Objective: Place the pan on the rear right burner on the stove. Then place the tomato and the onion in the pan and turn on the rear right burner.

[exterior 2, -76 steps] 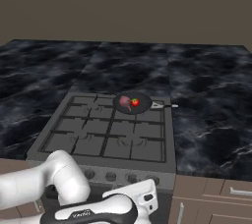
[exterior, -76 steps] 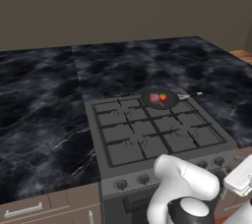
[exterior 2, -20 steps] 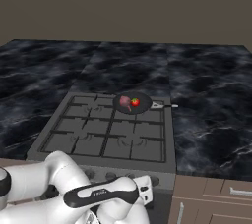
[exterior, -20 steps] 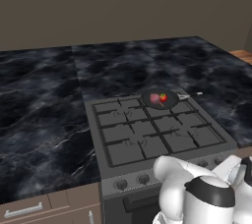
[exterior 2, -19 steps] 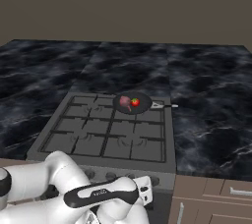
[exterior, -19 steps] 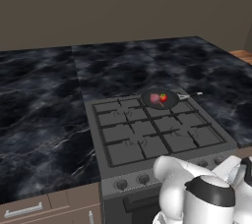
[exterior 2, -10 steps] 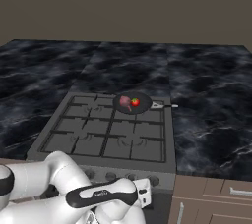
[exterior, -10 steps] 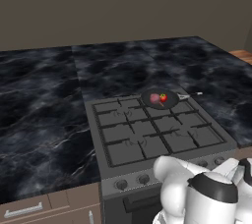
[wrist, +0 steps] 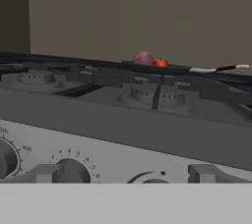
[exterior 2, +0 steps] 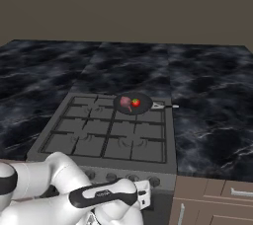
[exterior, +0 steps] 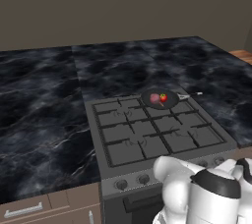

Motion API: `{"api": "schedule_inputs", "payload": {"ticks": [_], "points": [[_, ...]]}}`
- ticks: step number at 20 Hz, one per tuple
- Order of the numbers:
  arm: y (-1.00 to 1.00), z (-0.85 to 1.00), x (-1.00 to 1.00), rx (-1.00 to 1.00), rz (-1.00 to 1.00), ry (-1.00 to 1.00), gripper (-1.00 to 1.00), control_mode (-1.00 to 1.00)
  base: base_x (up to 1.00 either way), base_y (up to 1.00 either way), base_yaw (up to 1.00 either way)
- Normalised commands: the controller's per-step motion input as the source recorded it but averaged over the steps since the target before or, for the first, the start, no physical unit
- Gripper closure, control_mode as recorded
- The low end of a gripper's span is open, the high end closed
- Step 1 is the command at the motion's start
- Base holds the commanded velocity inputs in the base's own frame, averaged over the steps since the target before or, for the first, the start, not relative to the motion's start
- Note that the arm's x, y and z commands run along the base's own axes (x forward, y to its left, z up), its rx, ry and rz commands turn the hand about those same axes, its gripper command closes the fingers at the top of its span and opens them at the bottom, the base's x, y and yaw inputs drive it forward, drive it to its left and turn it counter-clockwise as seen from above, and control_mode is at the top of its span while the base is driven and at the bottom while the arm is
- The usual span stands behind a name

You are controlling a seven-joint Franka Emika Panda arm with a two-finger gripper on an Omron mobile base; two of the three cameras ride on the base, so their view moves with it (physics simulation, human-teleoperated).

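While the gripper has its jaws wide apart and holds nothing, it hangs low in front of the stove, close to the row of knobs. Seen from the hand, the knobs sit at 6 o'clock, right up close, with little numbers around them. Past the knobs lie the black grates.

Far back, at 12 o'clock in the hand view, the pan sits on the stove top. The onion and the tomato peek over its rim, side by side and touching. The thin handle sticks out toward 3 o'clock.

From the left base view, the pan rests at about 1 o'clock on the stove top, on the back right burner. Both balls lie inside it, the onion at 9 o'clock and the tomato at 3 o'clock. I cannot see a flame under the pan.

A dark marble counter runs on both sides of the stove.
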Motion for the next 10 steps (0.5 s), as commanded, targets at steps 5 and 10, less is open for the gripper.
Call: {"api": "schedule_inputs", "payload": {"ticks": [5, 10], "points": [[0.00, -0.12, 0.08, 0.00, -0.01, 0.00, -1.00, -1.00, 0.00, 0.00, 0.00], [0.00, -0.15, 0.08, 0.00, -0.01, 0.00, -1.00, -1.00, 0.00, 0.00, 0.00]]}}
